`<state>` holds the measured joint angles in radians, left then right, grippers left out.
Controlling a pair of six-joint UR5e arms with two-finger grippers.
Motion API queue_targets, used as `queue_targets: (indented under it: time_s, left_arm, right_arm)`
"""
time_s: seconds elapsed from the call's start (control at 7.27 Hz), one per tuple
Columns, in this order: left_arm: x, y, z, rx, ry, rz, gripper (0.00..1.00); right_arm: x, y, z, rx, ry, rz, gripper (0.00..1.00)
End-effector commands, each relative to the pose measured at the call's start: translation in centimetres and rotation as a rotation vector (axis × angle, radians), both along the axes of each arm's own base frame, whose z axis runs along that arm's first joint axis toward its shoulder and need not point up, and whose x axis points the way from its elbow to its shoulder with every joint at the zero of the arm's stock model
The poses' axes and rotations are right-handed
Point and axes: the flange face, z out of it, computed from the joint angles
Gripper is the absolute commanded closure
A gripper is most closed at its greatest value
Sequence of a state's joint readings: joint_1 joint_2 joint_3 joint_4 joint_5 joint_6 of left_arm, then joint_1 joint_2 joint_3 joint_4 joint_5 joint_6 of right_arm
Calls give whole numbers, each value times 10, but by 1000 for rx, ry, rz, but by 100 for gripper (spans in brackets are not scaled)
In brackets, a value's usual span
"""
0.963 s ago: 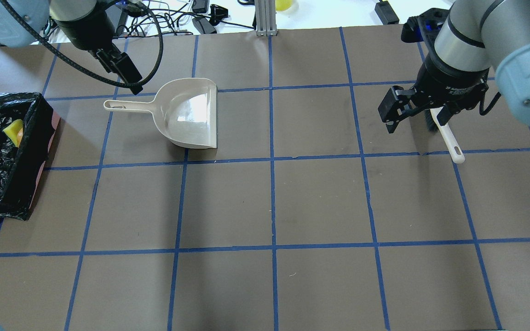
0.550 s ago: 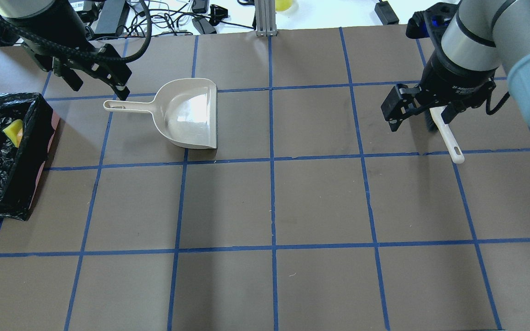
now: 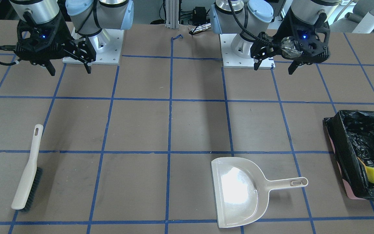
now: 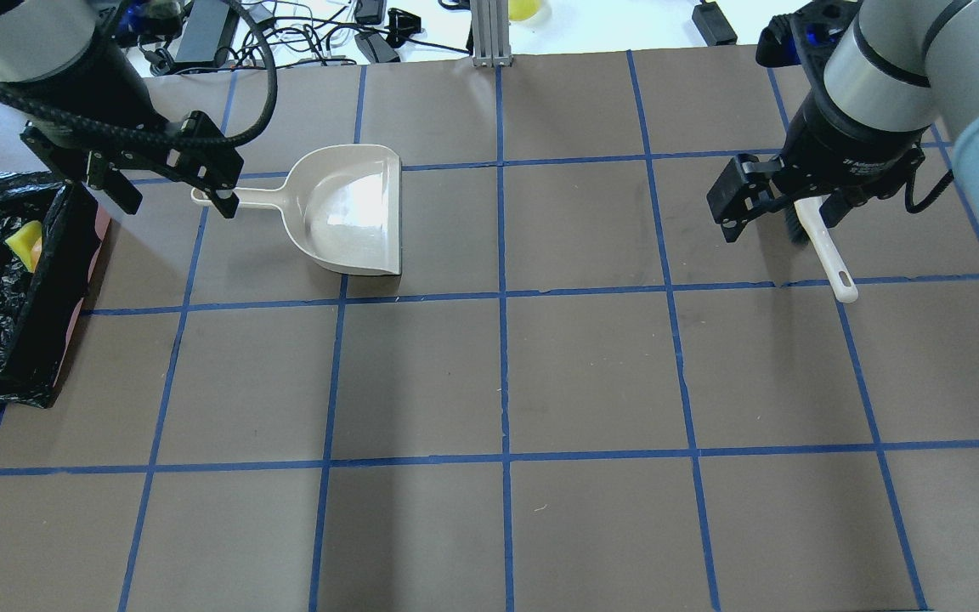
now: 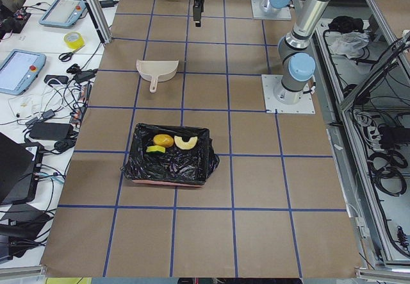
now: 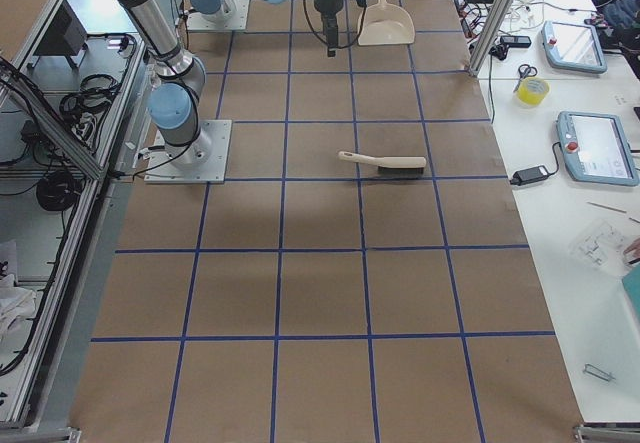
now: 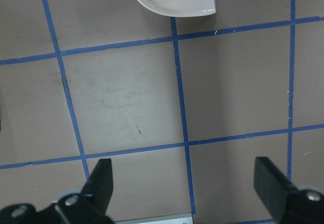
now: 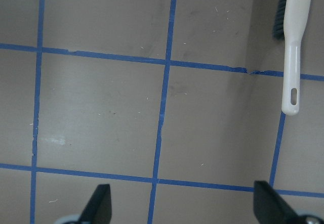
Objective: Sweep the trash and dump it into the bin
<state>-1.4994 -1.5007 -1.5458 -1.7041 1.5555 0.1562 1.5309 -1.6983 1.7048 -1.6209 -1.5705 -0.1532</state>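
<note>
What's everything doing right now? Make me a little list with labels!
bin: three pieces inside
pieces: croissant, potato lump, yellow wedge
dustpan: empty, flat on table
brush: lying on table, unheld
left gripper: open, empty, raised
right gripper: open, empty, raised
</note>
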Motion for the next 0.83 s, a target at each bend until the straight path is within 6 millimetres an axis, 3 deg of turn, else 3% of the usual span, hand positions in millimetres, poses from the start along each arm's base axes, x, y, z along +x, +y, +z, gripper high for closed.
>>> queue_targets:
  time_s: [0.0,0.69]
  left_arm:
    - [2,-3,4,-69,-7,26,0]
    - [3,-12,-1,-78,-6,68,0]
  right_arm:
    - [-1,0,-1,2,2,-1,0]
    - [-1,1,-3,18,0,14,0]
